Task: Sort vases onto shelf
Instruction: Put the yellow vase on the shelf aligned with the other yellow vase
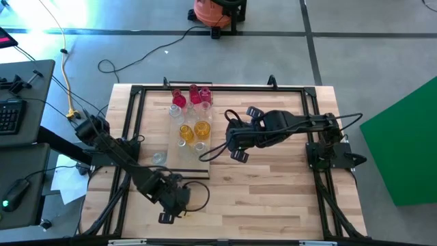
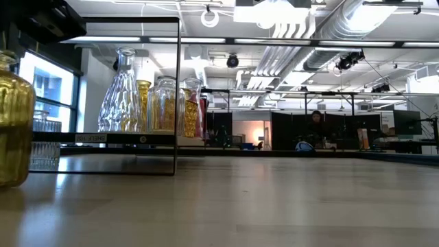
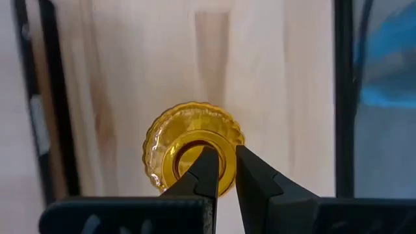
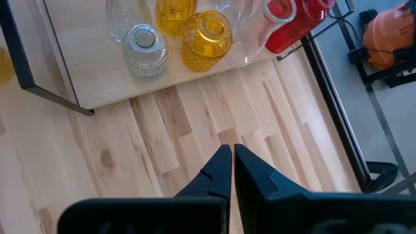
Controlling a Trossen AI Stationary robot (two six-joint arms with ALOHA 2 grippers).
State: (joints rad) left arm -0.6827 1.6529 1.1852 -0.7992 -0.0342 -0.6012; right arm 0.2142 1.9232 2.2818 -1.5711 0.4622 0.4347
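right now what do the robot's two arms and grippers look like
Both arms are dark, jointed and slim, with black cables looping alongside them. The left gripper and the right gripper each end in two matte black fingers tapering to narrow tips, set on a broad black crossbar. No markings are visible.

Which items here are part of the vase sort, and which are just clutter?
Job:
- amber vase, its rim pinched by the left gripper
- red vases, amber vases and clear vases on the shelf
- right gripper, shut, hovering beside the shelf

Lying about:
- orange vacuum
- keyboard
- yellow cable
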